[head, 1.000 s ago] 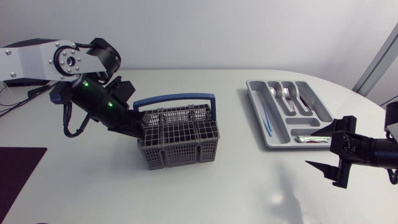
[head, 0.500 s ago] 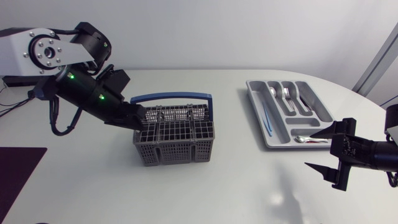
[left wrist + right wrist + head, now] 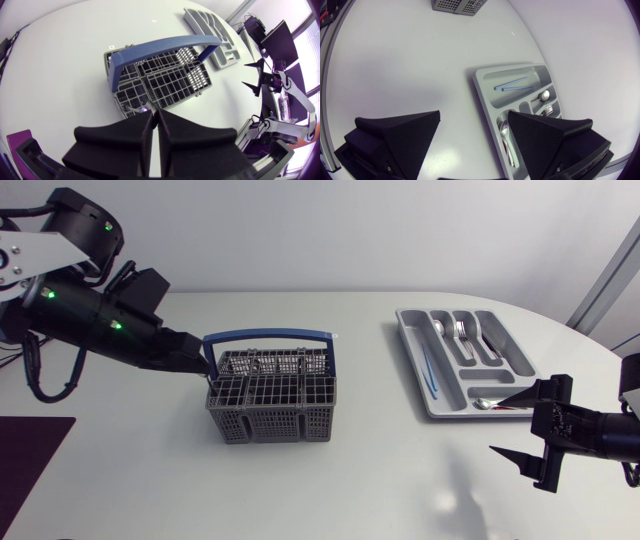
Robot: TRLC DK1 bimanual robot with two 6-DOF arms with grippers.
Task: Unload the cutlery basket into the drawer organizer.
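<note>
Left jaws seemingly together by basket (image 3: 270, 408)

Left arm (image 3: 100, 325): enters from the left side, black forearm sloping down to the wrist. Left gripper (image 3: 154, 120): fingers pressed flat together. Right arm (image 3: 600, 430): enters low from the right side, roughly level. Right gripper (image 3: 520, 424): fingers spread wide apart.

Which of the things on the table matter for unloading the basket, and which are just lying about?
Part of the job:
- grey mesh plastic cutlery basket with a blue handle
- light grey plastic drawer organizer
- silver forks, silver spoon and thin blue sticks lying in the organizer

Lying about:
- dark purple mat at the table's left edge
</note>
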